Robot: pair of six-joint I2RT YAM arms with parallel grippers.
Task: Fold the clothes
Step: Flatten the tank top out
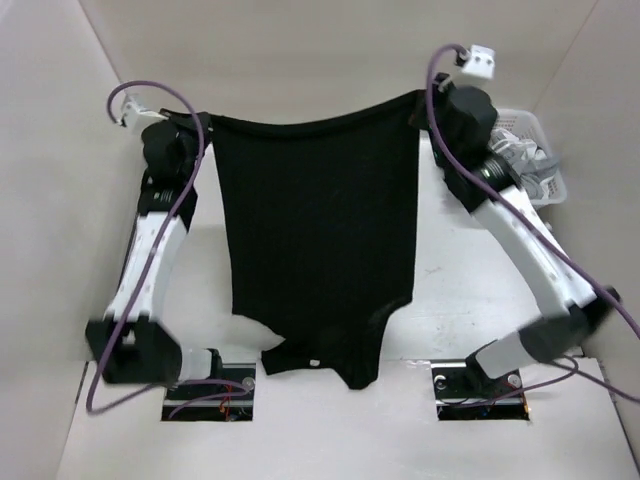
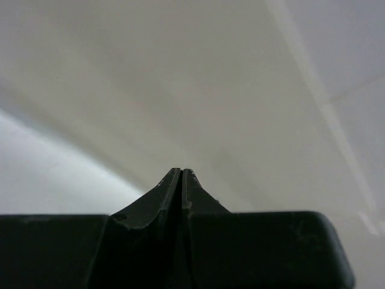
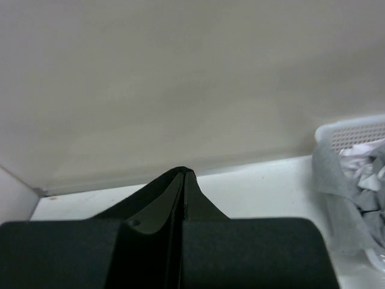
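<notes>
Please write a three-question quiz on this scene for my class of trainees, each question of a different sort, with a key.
1. True or false: the black T-shirt lies folded inside the basket.
2. Look at the left gripper and the right gripper. Which holds the T-shirt? A: left only. B: right only. C: both.
3. Fill in: the pale tag at the neck lies toward the ___ edge of the table, as seen from the arms.

Key
1. False: it is spread out between the two grippers, outside the basket.
2. C
3. near
</notes>
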